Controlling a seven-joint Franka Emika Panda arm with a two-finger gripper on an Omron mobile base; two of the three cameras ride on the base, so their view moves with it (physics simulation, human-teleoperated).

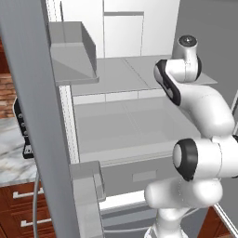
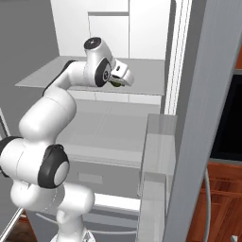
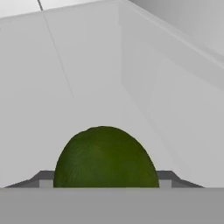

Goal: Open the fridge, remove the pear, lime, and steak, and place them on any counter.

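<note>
The arm (image 1: 204, 153) is glossy white, built of rounded, bulbous links that swell at each joint, with black bands ringing the joints (they look like dark collars between the shells). A flat round grey cap closes the topmost joint. The wrist ends in a short white housing. The fingers (image 3: 46, 180) are small, grey and blocky.

Lime (image 3: 105, 157) between gripper fingers
</note>
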